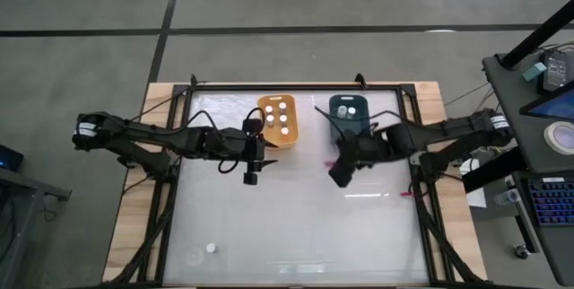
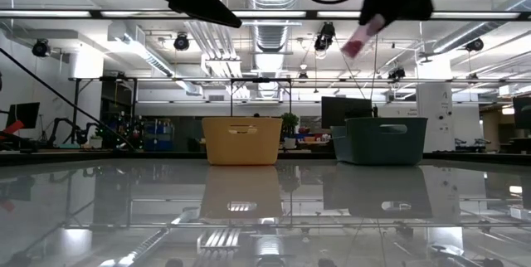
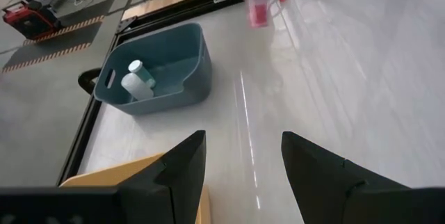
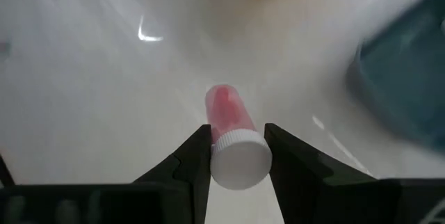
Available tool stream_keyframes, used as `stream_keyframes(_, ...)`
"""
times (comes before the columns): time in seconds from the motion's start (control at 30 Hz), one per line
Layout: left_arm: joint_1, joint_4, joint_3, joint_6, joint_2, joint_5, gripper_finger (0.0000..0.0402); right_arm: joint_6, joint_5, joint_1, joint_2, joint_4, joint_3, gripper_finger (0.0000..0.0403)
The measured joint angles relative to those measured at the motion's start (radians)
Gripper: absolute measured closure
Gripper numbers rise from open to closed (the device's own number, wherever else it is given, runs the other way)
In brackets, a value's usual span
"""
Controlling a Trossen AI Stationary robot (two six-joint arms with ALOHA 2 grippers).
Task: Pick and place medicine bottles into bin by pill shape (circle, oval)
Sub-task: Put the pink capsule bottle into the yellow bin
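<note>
My right gripper (image 1: 337, 178) is shut on a small pink bottle (image 4: 224, 109) with a white cap, high above the glass table in front of the teal bin; the bottle also shows in the low view (image 2: 355, 39) and in the left wrist view (image 3: 256, 5). My left gripper (image 1: 249, 179) is open and empty (image 3: 243, 140), just in front of the orange bin (image 1: 278, 120), which holds several white-capped bottles. The teal bin (image 1: 348, 114) holds two bottles (image 3: 139, 81). One more bottle (image 1: 211, 248) stands on the table near the front left. My right gripper pinches the pink bottle at its white cap (image 4: 240, 158) between its two fingers. The pink body sticks out past the fingertips, in line with the fingers. The bottle is lifted clear of the table and slants downward below the gripper (image 2: 355, 39).
The two bins stand side by side at the table's far edge, orange (image 2: 241, 141) on the left and teal (image 2: 380, 140) on the right. The glass table (image 1: 296, 226) is framed by a black rail. A desk with a keyboard (image 1: 549, 201) stands to the right.
</note>
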Motion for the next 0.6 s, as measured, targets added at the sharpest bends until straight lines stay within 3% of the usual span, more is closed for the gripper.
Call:
stream_keyframes(0.27, 0.0, -0.011, -0.035, 0.002, -0.049, -0.007, 0.0228, -0.207, -0.002, -0.121, 0.0, 0.076, 0.053, 0.0287)
stream_keyframes(0.6, 0.0, 0.063, -0.122, 0.001, -0.186, -0.051, 0.0228, -0.334, -0.023, -0.194, 0.018, 0.139, 0.154, 0.0287)
